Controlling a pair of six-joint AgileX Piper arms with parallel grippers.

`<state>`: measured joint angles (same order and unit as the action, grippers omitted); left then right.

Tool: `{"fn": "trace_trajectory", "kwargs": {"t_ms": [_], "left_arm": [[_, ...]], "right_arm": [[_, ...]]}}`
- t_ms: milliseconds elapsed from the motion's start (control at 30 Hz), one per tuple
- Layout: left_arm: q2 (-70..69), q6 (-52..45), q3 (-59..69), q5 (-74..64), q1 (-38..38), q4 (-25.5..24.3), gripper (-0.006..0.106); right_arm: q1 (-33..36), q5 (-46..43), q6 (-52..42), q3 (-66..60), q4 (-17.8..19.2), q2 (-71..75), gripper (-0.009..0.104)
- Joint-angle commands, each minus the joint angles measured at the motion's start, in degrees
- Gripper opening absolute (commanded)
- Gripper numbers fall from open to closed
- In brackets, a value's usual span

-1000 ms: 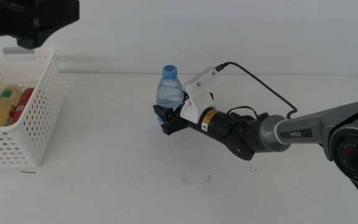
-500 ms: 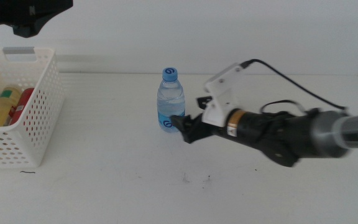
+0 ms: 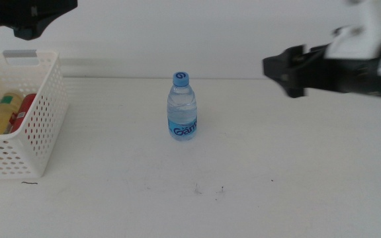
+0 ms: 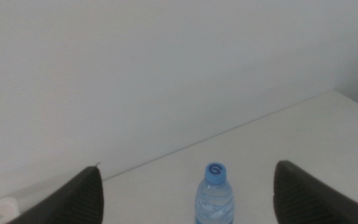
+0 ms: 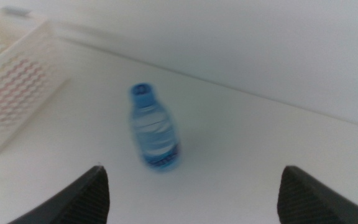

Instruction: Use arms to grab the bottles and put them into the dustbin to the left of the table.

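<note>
Now the right pincer [image 3: 280, 68], jaws wide and empty, has pulled well back from the water bottle [image 3: 182, 107], which stands upright on the bench [image 3: 276, 172] well apart from the dustbin [image 3: 42, 119], seemingly left for the left pincer [image 4: 185, 196], open too.

Bottle [image 3: 182, 108]: clear glossy plastic, blue cap. Dustbin [image 3: 40, 119]: white perforated plastic. Worktop [image 3: 276, 172]: smooth matt white.

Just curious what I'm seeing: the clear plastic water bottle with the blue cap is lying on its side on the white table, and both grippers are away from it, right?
Not quite: the water bottle stands upright on the white table, as the middle view shows. The left gripper and the right gripper are indeed both clear of it.
</note>
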<state>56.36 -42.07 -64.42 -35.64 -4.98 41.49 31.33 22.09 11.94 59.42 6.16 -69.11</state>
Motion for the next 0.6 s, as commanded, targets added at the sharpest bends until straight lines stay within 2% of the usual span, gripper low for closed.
{"fn": "trace_trajectory", "kwargs": {"t_ms": [0,33,67,200,567], "left_arm": [[-0.17,-0.06,0.22,0.71,-0.16,0.27,0.094],[-0.17,-0.06,0.22,0.71,-0.16,0.27,0.094],[-0.17,-0.06,0.22,0.71,-0.16,0.27,0.094],[-0.17,-0.06,0.22,0.72,-0.16,-0.69,0.094],[-0.17,-0.06,0.22,1.67,-0.16,-0.82,0.094]], "right_arm": [[0.12,7.42,-13.28,1.98,-11.15,3.14,0.082],[0.12,8.66,-16.65,2.58,-13.96,3.96,0.082],[0.12,9.65,-17.43,3.18,-14.64,4.45,0.082],[0.12,10.73,-17.31,4.09,-13.52,4.85,0.082],[0.12,10.52,-17.31,4.09,-13.85,4.85,0.082]]}}
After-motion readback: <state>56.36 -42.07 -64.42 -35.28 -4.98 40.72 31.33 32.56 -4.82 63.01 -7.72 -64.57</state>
